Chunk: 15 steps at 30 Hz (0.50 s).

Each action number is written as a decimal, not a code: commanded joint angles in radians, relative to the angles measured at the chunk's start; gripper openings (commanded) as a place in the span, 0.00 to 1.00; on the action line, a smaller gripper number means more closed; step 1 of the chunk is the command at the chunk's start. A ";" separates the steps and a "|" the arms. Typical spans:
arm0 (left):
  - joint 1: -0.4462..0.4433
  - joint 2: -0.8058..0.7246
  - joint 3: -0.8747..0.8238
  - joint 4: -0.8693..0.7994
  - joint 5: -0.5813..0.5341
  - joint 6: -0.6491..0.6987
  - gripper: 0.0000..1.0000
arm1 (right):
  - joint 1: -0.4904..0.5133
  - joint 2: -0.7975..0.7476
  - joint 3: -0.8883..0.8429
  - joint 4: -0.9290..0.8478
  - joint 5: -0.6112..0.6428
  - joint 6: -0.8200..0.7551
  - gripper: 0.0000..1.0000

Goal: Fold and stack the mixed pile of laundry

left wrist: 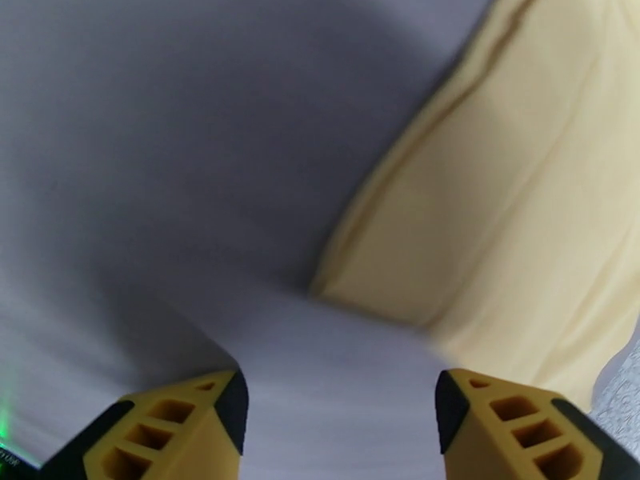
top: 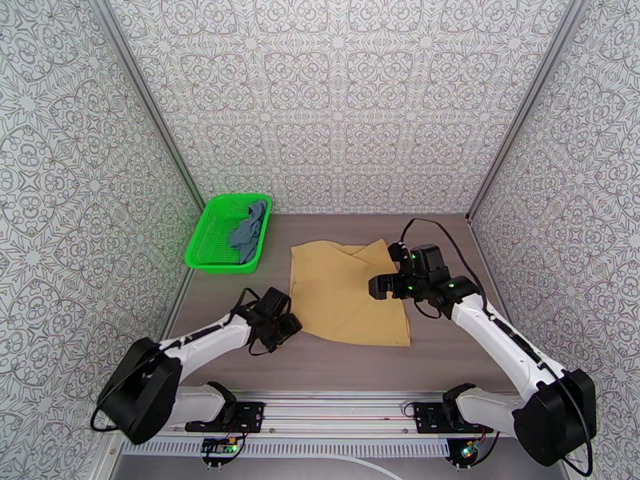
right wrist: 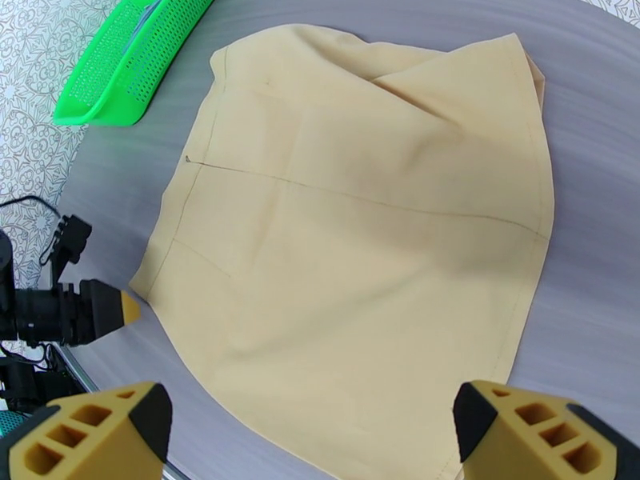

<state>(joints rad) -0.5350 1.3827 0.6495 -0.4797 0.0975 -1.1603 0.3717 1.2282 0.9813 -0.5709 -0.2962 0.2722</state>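
Observation:
The mustard-yellow cloth lies spread nearly flat on the table, with a fold at its far right corner. The slate blue-grey tank top sits bunched in the green basket. My left gripper is low beside the cloth's near left corner, open, and the cloth's edge lies just ahead of its fingers. My right gripper hovers open above the right part of the cloth, with nothing between its fingers. The left gripper's yellow tip rests at the cloth's left corner.
The bright green mesh basket stands at the far left of the table, and its rim is beyond the cloth's far left corner. Patterned walls close in on three sides. Bare grey tabletop lies left of the cloth.

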 commanded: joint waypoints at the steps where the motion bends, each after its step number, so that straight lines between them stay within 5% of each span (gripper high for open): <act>1: 0.015 0.040 0.053 0.026 -0.053 -0.036 0.66 | 0.007 0.010 -0.025 0.027 -0.016 -0.016 0.98; 11: 0.062 0.166 0.121 -0.021 -0.091 0.002 0.57 | 0.007 0.017 -0.038 0.048 -0.048 -0.024 0.98; 15: 0.079 0.240 0.147 -0.008 -0.092 0.033 0.41 | 0.007 0.017 -0.050 0.057 -0.059 -0.021 0.97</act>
<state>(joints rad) -0.4831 1.5406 0.7879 -0.5804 0.0734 -1.1675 0.3717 1.2392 0.9539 -0.5304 -0.3298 0.2623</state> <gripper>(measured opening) 0.434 0.976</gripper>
